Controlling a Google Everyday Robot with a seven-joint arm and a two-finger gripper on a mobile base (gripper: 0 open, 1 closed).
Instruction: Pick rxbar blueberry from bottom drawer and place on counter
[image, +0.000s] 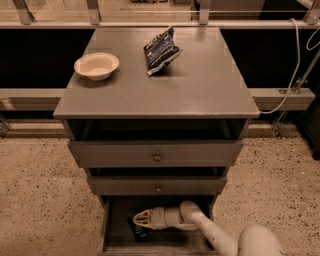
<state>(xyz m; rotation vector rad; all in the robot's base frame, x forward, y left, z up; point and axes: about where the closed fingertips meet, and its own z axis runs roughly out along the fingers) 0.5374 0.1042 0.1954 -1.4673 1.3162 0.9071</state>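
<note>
The bottom drawer (111, 227) stands pulled out at the foot of the grey cabinet. My gripper (141, 219) reaches into it from the right, low over the drawer floor and pointing left. Just below and in front of its tip lies the rxbar blueberry (136, 231), a small dark bar on the drawer floor, partly covered by the gripper. I cannot tell whether the gripper touches it. The counter (200, 85) is the flat grey top of the cabinet, far above the gripper.
On the counter sit a pale bowl (96, 65) at the left and a crinkled dark blue chip bag (161, 50) near the back middle. Two shallower drawers (156, 155) with round knobs jut out above the bottom one. Speckled floor lies on both sides.
</note>
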